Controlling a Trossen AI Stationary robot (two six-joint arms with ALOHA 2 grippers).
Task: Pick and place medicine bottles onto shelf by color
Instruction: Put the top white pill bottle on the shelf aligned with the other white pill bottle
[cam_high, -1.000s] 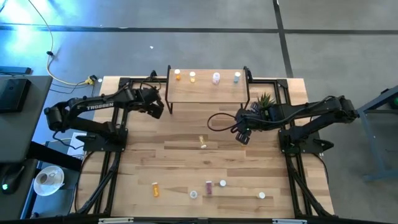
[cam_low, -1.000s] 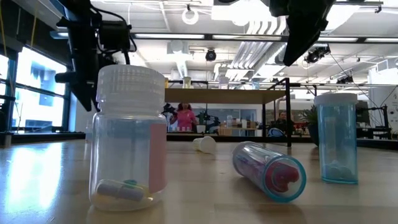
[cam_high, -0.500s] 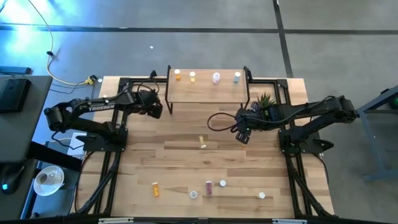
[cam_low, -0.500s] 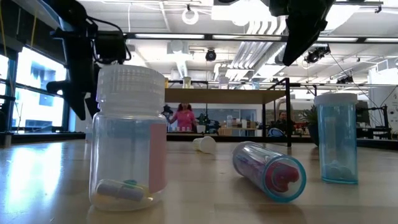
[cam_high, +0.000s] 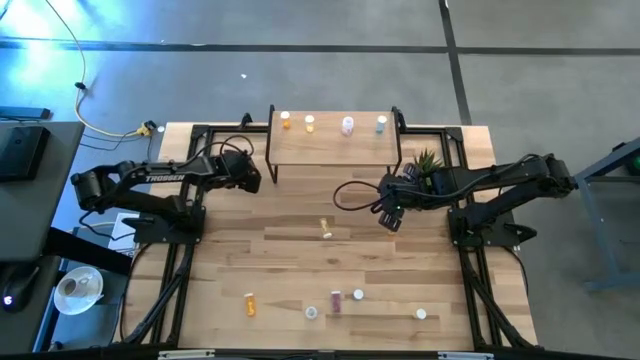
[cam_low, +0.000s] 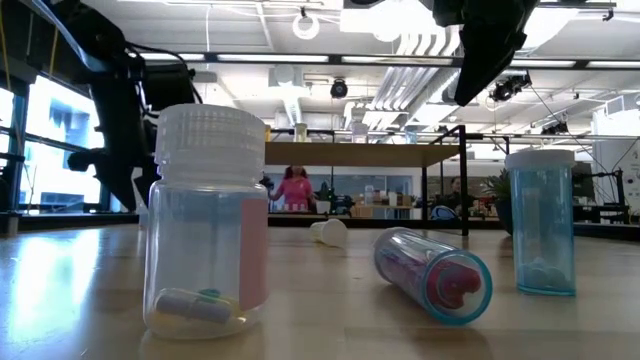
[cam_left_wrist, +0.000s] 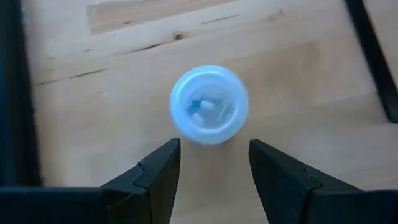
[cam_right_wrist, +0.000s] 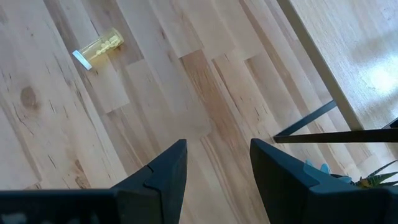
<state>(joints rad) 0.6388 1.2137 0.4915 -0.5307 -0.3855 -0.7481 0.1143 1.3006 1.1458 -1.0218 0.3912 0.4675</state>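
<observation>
Four medicine bottles (cam_high: 285, 121) already stand on the shelf (cam_high: 330, 150) in the high view, in a row along the far edge, prob. so colors stay grouped. Left gripper (cam_high: 247, 176) sits just beside the shelf's left end; right gripper (cam_high: 391, 215) hangs near the green plant (cam_high: 427, 160). One amber bottle (cam_high: 325, 228) lies mid-table, more wait near the front edge.

Low view: a clear bottle (cam_low: 205, 220) stands up close, a blue one lies tipped (cam_low: 432, 273), another blue stands upright (cam_low: 543, 220). A person (cam_low: 295, 187) shows far behind the table.

Left wrist view: jaws about half open, holding nothing, a pale blue bottle (cam_left_wrist: 209, 104) right ahead, upright w/ cap facing up. Looks lined up for a grab.

Right wrist view: jaws apart, empty. The amber bottle (cam_right_wrist: 99, 48) lies well off; a black shelf leg (cam_right_wrist: 305, 118) could get in the way.
</observation>
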